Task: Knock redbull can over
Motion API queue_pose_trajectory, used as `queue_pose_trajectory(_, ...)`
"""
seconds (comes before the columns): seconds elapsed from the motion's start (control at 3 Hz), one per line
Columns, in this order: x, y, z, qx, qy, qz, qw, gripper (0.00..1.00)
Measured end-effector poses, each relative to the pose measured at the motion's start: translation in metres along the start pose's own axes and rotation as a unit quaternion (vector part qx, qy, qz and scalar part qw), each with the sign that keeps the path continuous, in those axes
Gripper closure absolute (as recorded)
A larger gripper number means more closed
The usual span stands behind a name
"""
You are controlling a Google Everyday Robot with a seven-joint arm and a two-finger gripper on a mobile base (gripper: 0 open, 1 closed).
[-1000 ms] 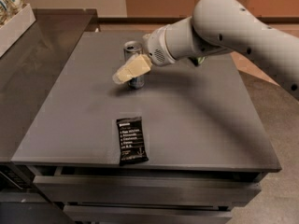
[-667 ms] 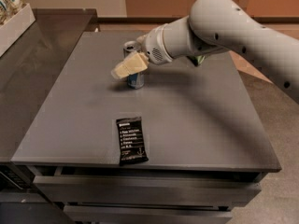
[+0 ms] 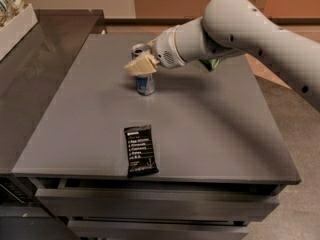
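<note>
The redbull can stands upright on the dark grey table, towards the back left of its top. Its silver top shows behind the fingers and its blue lower body shows below them. My gripper, with cream-coloured fingers, is at the can's upper half, in front of it as seen from the camera, at the end of the white arm reaching in from the right. Whether it touches the can I cannot tell.
A flat black snack bar wrapper lies near the table's front edge. A bit of a green bag shows behind the arm. A darker counter adjoins on the left, with a white box of items at its far end. Drawers sit below the table.
My gripper has moved only a little, staying by the can's upper half. The can still stands upright in the same place.
</note>
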State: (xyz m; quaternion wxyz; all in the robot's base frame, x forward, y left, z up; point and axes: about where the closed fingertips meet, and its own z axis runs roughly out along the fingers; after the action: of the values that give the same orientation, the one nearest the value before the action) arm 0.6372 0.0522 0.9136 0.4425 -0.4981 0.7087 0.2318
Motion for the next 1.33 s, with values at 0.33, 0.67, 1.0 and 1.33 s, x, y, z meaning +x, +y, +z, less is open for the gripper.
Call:
queue_pose_trajectory(0.33, -0.013, 0.000, -0.013, 0.001, 0.010, -0.032, 0.9994, 0.87)
queue_pose_trajectory(0.67, -0.030, 0.002, -0.026, 0.000, 0.057, -0.073, 0.9957, 1.00)
queue_pose_trajectory(1.0, -0.038, 0.007, -0.034, -0.010, 0.137, -0.114, 0.9839, 1.00)
queue_pose_trajectory(1.33, -0.028, 0.014, -0.036, -0.031, 0.215, -0.152, 0.9643, 1.00)
